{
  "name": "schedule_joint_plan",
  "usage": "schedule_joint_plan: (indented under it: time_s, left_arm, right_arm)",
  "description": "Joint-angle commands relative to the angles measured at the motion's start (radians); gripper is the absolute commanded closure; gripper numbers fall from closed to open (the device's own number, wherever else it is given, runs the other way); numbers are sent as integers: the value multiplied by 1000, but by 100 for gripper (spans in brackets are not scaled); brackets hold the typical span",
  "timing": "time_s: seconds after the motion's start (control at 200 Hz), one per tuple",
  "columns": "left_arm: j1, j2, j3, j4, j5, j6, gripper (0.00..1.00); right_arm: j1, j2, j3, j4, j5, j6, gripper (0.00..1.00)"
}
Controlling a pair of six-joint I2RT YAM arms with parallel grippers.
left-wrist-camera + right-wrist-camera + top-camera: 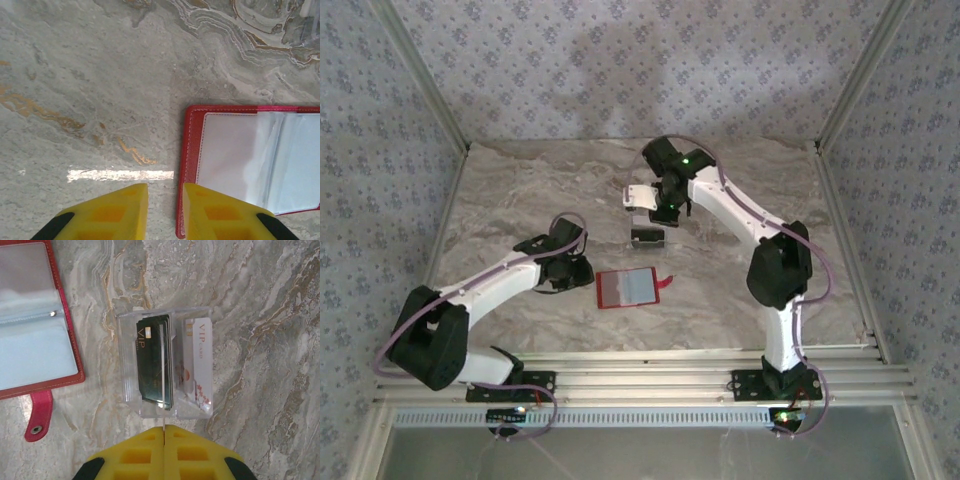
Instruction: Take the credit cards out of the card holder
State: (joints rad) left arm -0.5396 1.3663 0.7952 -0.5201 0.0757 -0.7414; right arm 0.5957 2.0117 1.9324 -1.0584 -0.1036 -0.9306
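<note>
Since the credit cards (150,365) stand in a clear box (127,360) just above the open card holder (625,288) mid-frame, the left gripper (165,200) hovers barely parted, empty, at its corner; the right gripper (164,432), clamped tight, overhangs the box.
</note>
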Motion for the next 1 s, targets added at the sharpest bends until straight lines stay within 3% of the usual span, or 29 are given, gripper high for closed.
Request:
schedule_joint_plan:
  time_s: [0.0,0.47,0.994]
  left_arm:
    - [9,-35,3,-35,-23,7,75]
    - [27,-55,0,-60,-30,11,75]
    - [37,-83,-19,-73,-32,13,74]
  right_arm:
    - [-11,54,83,-85,-16,-96,100]
    - [-22,192,182,-73,7,-158,100]
    - [-29,277,177,-73,2,-159,100]
